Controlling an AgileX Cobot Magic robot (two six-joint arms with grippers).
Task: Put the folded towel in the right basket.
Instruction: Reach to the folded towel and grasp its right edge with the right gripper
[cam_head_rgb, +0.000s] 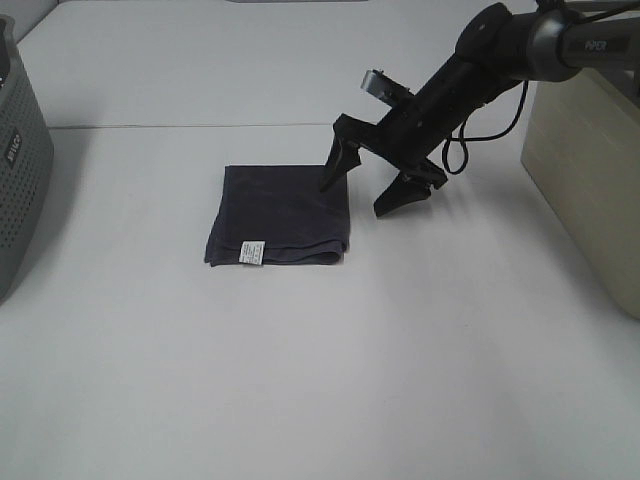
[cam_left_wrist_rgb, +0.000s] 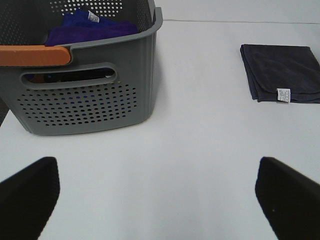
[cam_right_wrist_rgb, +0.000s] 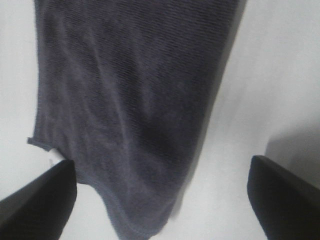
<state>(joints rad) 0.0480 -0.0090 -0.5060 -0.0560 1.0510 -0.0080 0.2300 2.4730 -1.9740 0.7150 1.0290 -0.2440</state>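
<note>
folded towel (cam_head_rgb: 280, 215): dark grey, lying flat near the middle of the white bench (cam_head_rgb: 300, 400), white tag (cam_head_rgb: 252, 252) at its near edge.
right gripper (cam_head_rgb: 353, 200): spread wide, straddling the towel's right edge, one finger over the cloth, the other over bare bench beside it; contact with the cloth not discernible.
left gripper (cam_left_wrist_rgb: 160, 200): spread apart, holding nothing, above bare bench, well apart from the towel.
right basket (cam_head_rgb: 585, 180): beige, at the bench's right edge, well apart from the towel.
grey basket (cam_left_wrist_rgb: 90, 100): perforated, with an orange handle (cam_left_wrist_rgb: 32, 55), purple cloths (cam_left_wrist_rgb: 90, 30) inside, on the left side.
</note>
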